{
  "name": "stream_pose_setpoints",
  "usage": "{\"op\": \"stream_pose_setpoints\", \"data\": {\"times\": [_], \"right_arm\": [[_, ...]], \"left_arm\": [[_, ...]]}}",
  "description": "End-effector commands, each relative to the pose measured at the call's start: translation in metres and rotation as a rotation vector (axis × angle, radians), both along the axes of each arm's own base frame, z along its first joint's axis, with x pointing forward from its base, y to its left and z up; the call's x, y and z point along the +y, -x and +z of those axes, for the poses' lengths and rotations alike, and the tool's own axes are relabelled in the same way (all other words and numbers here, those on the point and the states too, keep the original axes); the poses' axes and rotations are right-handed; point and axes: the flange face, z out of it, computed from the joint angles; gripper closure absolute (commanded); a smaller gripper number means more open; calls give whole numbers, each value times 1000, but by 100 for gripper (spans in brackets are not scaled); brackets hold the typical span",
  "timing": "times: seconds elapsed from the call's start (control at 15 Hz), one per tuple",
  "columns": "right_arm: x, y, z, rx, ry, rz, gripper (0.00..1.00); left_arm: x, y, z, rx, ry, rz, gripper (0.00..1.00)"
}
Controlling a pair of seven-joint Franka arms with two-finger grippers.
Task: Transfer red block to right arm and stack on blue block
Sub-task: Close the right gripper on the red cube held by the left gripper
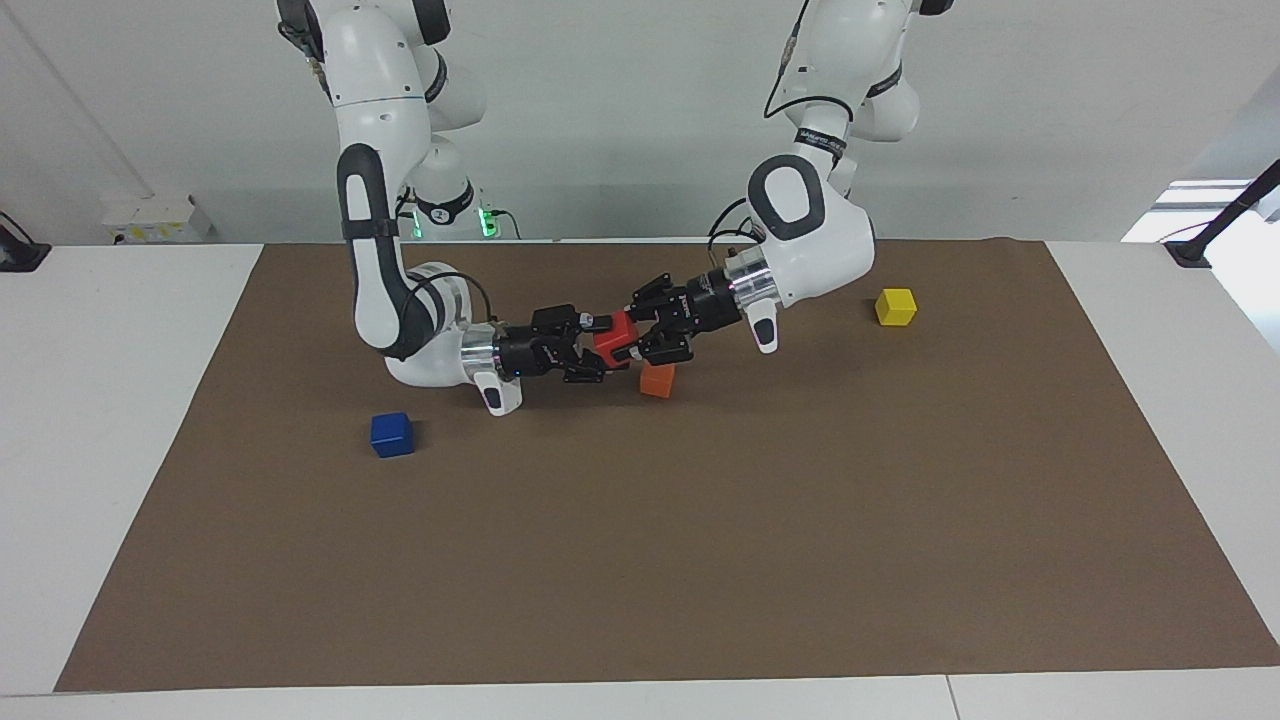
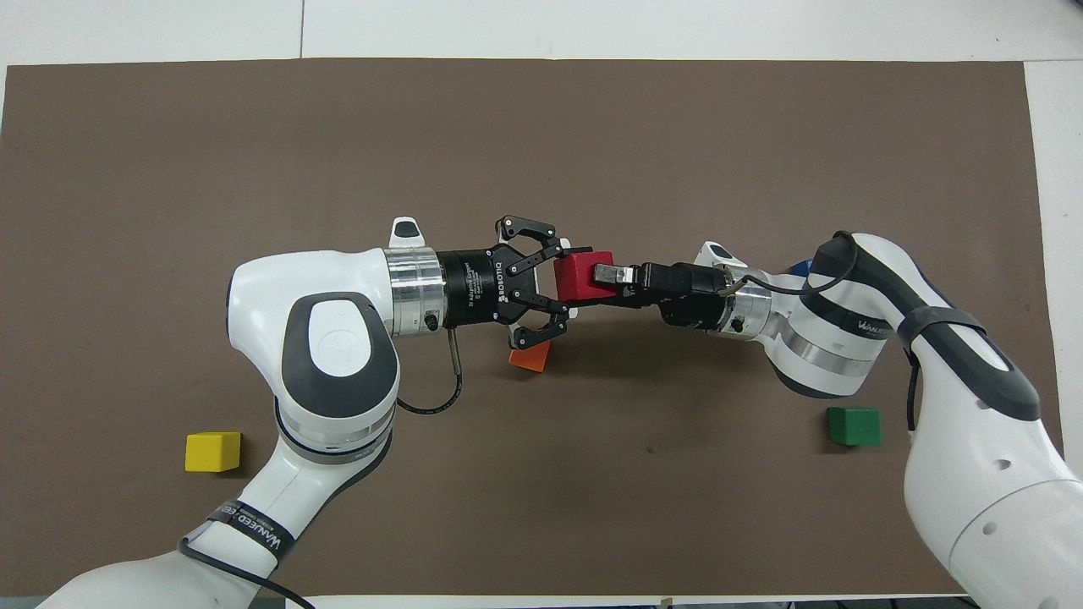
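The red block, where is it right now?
The red block is in the air mid-table between the left gripper and right gripper, over the mat beside the orange block.

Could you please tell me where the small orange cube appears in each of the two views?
Facing view: the small orange cube sits on the brown mat near the picture's centre, just below the small red cube held up between the two arms.
Overhead view: the orange cube lies just below centre, partly under the left gripper.
Shared landmark: the red cube.
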Motion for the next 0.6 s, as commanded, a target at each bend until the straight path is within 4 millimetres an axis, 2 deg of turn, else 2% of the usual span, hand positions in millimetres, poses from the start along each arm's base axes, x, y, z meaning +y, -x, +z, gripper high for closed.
{"op": "stream_pose_setpoints", "data": {"times": [0.0,0.27,0.33,0.4,0.47,0.53], "right_arm": [[4,3,0,-24,3,-29,12],[4,1,1,-23,-6,-43,41],[5,1,1,-23,-7,-44,52],[5,2,0,-20,-4,-45,68],[3,2,0,-17,2,-49,98],[4,2,-1,-16,5,-50,100]], "left_arm": [[-5,-2,1,-17,12,14,100],[-4,-2,0,-19,12,11,100],[-4,-2,-1,-22,11,9,100],[-5,-2,-2,-23,11,7,100],[-5,-2,-4,-20,10,7,100],[-5,-2,-4,-20,10,7,100]]}}
